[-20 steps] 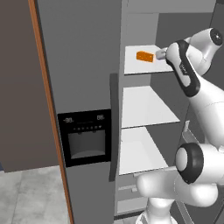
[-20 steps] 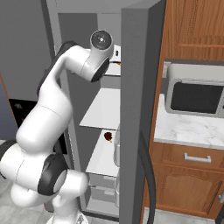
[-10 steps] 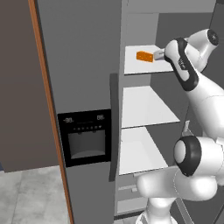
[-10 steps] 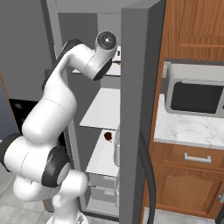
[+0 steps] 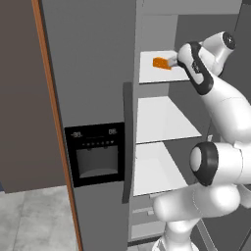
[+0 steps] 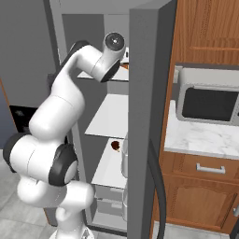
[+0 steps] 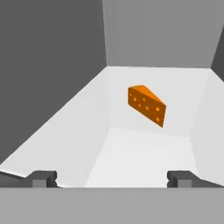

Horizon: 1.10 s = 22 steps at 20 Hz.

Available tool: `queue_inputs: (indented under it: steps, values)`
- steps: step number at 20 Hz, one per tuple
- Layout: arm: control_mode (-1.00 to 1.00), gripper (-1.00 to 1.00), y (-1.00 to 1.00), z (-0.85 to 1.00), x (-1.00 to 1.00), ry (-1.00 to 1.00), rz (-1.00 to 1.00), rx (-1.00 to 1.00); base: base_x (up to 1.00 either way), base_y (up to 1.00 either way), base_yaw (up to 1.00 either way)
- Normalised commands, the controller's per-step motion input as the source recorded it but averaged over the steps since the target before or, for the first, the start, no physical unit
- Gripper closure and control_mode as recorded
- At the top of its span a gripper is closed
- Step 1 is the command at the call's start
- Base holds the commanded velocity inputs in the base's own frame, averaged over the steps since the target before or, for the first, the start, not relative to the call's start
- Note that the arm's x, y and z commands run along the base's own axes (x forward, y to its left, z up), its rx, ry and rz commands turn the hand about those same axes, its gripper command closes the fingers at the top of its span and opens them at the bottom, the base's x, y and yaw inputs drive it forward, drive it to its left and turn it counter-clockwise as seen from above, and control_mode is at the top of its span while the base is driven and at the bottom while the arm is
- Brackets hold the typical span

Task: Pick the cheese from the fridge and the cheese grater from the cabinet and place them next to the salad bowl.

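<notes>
Just ahead of the spread hand point(image 7: 111, 178), the cheese point(image 7: 146, 105) lies untouched.

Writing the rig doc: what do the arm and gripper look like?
Glossy white rounded arm links with dark grey joint rings and end caps. A dark band wraps the wrist link. The gripper has two small, blocky dark grey fingertips. No cables visible.

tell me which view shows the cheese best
The hand view: the cheese sits whole and unblocked on the white shelf ahead of the open gripper. The left base view shows it small beside the hand.
</notes>
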Motion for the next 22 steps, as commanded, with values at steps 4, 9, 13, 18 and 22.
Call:
queue_inputs:
  steps: [4,9,13,18,22]
  values:
    - [-1.00,-1.00,0.00,0.00,0.25,0.08,0.00,-0.03,0.00,0.00,0.00]
    - [-1.00,-1.00,-0.02,0.00,0.19,0.08,0.00,-0.03,0.00,0.00,0.00]
    - [-1.00,-1.00,-0.12,0.00,0.17,0.04,0.00,-0.06,0.00,0.00,0.00]
    - [-1.00,-1.00,-0.12,0.00,0.18,0.00,0.00,-0.07,0.00,0.00,0.00]
    - [-1.00,-1.00,-0.04,-0.05,0.19,0.00,0.00,-0.06,0.00,0.00,0.00]
